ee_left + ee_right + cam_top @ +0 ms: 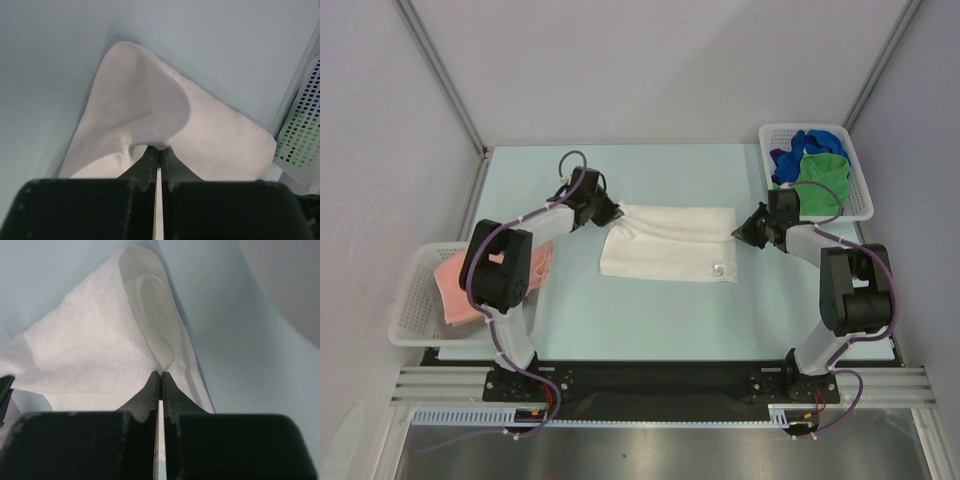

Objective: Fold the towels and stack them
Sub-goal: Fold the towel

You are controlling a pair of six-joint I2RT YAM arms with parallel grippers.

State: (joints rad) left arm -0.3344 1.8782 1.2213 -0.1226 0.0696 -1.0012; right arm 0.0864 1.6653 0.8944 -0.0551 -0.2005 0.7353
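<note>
A white towel (670,255) lies flat in the middle of the table, a small tag near its front right corner. My left gripper (616,211) is shut on its far left corner, and the pinched cloth (150,107) rises in a hump above the closed jaws. My right gripper (740,232) is shut on the right edge, where a fold of the white towel (150,335) stands up from the tips. A salmon pink towel (455,285) sits in the left basket. Blue (817,141) and green (820,172) towels fill the right basket.
A white lattice basket (405,310) stands at the table's left edge and another basket (862,190) at the far right; the right basket (300,135) shows in the left wrist view. White walls close in the back and sides.
</note>
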